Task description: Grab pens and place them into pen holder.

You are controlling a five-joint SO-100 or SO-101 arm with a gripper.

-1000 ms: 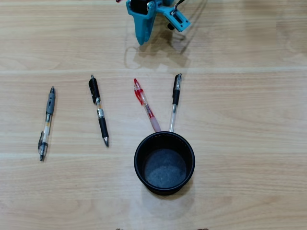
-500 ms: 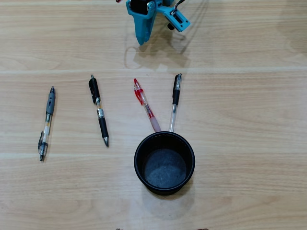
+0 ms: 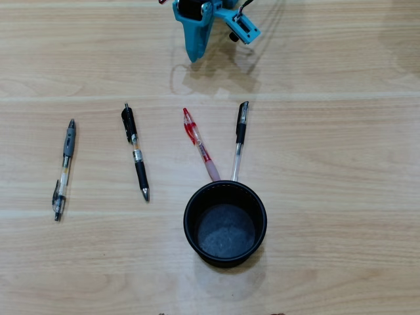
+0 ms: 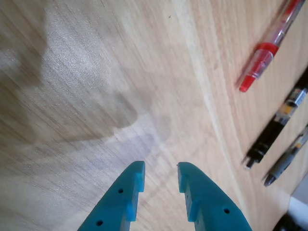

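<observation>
Nothing is in the cup and four pens are lying out on the wooden counter (image 3: 341,164), so the job looks barely begun. Scanning the overhead view from the left: the grey pen (image 3: 63,168) sits furthest left, well apart from everything. Next comes the black pen (image 3: 135,152), angled slightly, tip toward the bottom of the view. Then the red pen (image 3: 199,145), slanting down toward the pen holder (image 3: 190,226), its lower end just beside the rim. Right next to it, the clear pen (image 3: 238,141), whose lower end also reaches the rim; whether either touches, I cannot tell. The holder itself stands upright, speckled grey bottom showing and nothing inside.

Up at the top edge, the teal end effector (image 3: 192,58) hangs over bare wood, away from every pen. In the wrist view, the end effector (image 4: 160,168) has its fingers parted with a narrow gap, gripping nothing. All four pens are left to collect.
</observation>
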